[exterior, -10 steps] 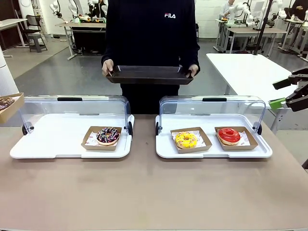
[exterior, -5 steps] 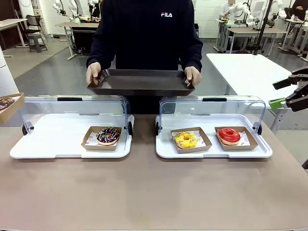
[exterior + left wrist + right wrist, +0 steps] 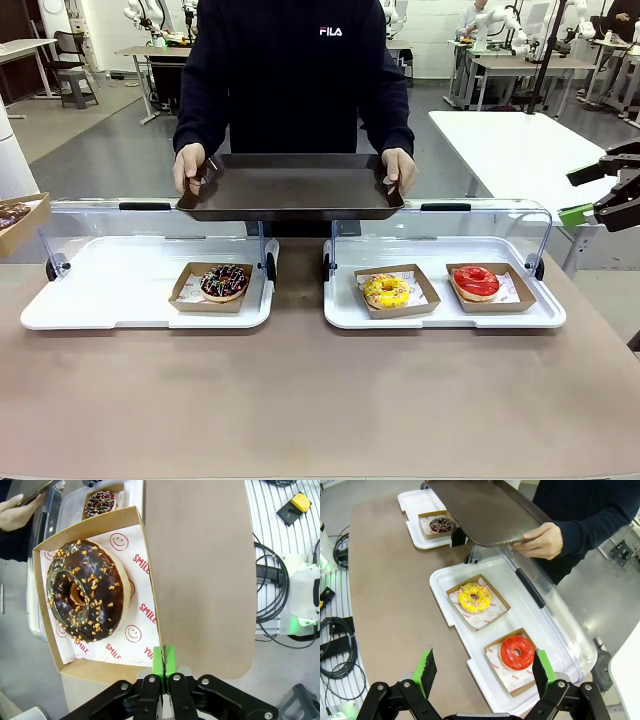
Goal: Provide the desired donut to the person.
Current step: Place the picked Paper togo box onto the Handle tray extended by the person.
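One nut-topped donut [image 3: 85, 597], clearest from the left wrist; box [image 3: 100, 671] in left gripper [image 3: 164, 655].

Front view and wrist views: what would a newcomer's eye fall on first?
The person at the far side holds a dark tray above the two white display cases. In the left wrist view, the left gripper, fingers shut, pinches the wall of a cardboard box with a big chocolate donut.

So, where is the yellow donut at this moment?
In the front view, the yellow donut sits in its cardboard box on the right white tray, just left of the red donut.
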You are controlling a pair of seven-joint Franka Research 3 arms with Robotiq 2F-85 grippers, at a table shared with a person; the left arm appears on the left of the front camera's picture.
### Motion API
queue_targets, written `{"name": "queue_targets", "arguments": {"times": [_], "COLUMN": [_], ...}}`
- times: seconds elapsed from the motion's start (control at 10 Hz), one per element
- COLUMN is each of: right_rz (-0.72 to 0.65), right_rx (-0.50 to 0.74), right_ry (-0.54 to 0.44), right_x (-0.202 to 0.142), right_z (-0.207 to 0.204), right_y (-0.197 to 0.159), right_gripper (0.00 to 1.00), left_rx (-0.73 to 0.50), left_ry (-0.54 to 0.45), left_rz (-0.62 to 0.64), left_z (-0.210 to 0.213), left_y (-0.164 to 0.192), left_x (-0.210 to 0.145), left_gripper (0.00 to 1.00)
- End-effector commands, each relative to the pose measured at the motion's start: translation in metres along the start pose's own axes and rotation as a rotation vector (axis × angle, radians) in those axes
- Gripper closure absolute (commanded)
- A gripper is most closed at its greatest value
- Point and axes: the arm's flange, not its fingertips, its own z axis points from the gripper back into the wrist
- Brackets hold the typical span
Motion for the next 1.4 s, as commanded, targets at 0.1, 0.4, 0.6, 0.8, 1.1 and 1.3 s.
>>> {"name": "queue_targets", "arguments": {"times": [0.1, 0.4, 0.6, 0.8, 1.1, 1.3], "right_rz": [0.005, 0.005, 0.005, 0.005, 0.005, 0.005], "right_rx": [0.011, 0.011, 0.011, 0.011, 0.011, 0.011], "right_ry": [-0.018, -0.018, -0.018, -0.018, -0.018, -0.018], "right_x": [0.000, 0.000, 0.000, 0.000, 0.000, 0.000], "right_z": [-0.002, -0.002, -0.002, -0.002, -0.002, -0.002], "right_y": [-0.001, -0.001, -0.001, -0.001, -0.001, -0.001], "right_gripper": [0.00, 0.00, 0.00, 0.00, 0.00, 0.00], "left_rx": [-0.004, -0.003, -0.060, -0.116, -0.183, -0.200], "left_ry": [0.007, 0.083, 0.147, 0.083, 0.083, 0.100], "left_rz": [0.010, -0.044, -0.026, -0.036, -0.112, -0.123], "left_z": [-0.001, 0.043, 0.055, 0.041, -0.026, -0.076], "left_y": [0.001, 0.055, 0.115, 0.163, 0.215, 0.228], "left_x": [-0.001, 0.076, 0.154, 0.226, 0.291, 0.305], "left_gripper": [1.00, 0.99, 0.99, 0.99, 0.99, 0.99]}}
